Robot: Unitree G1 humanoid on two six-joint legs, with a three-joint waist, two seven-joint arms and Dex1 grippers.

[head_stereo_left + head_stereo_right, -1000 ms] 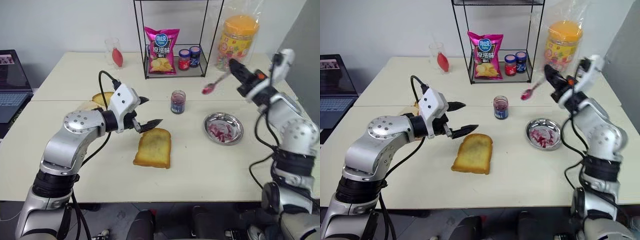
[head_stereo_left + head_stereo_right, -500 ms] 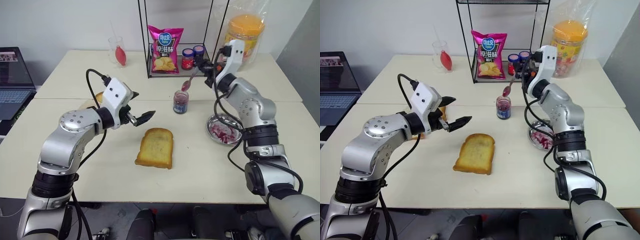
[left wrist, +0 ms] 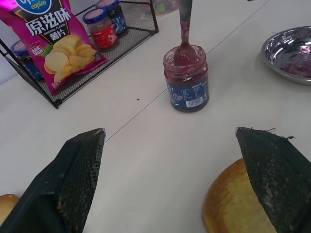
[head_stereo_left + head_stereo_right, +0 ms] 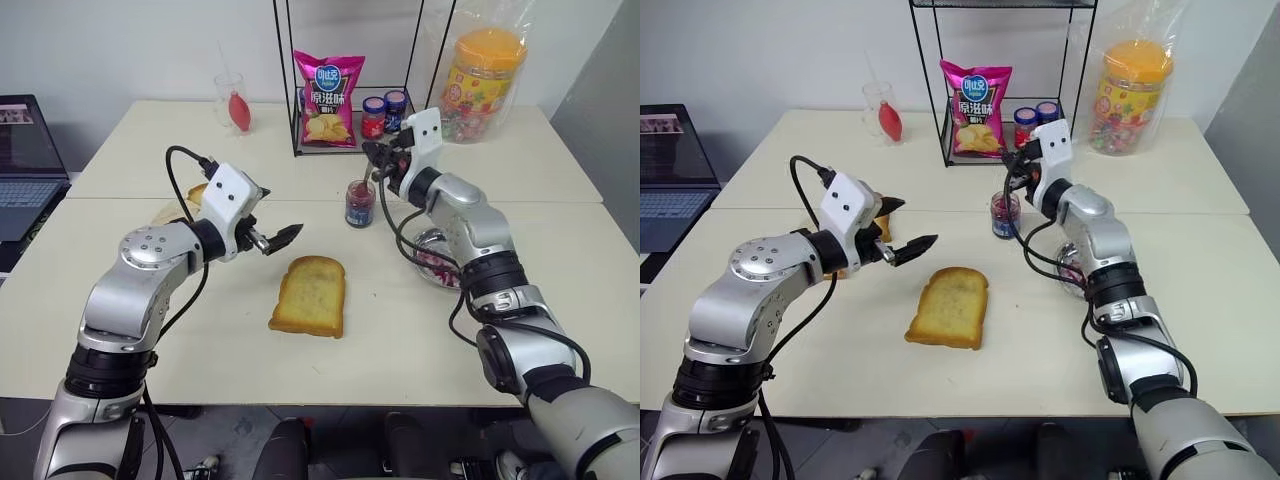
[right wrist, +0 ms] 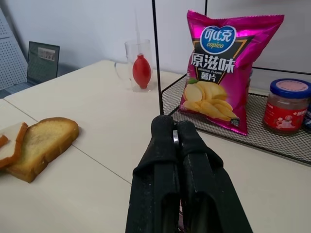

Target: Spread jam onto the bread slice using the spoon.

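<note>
The bread slice (image 4: 308,295) lies flat in the middle of the near table, its top bare. Just left of it and a little above the table hangs my left gripper (image 4: 275,238), open and holding nothing. Behind the slice stands an open jar (image 3: 186,80) of dark purple jam (image 3: 184,57). My right gripper (image 4: 373,157) is over the jar, shut on the handle of the spoon (image 3: 184,22). The spoon points down with its bowl inside the jar mouth. A sliver of the metal handle shows between the shut fingers (image 5: 165,160).
A steel plate (image 3: 291,46) smeared with jam sits right of the jar, partly behind my right arm. Two other slices (image 5: 43,141) lie at the far left. A wire rack (image 4: 300,150) holds a chips bag (image 4: 327,85) and three small jars (image 4: 383,113). A glass (image 4: 232,103) and a laptop (image 4: 25,170) stand farther left.
My right arm has swung left and down, carrying the spoon from above the plate's side to the jar, and its bowl now dips into the jar. The left gripper has stayed open beside the bread.
</note>
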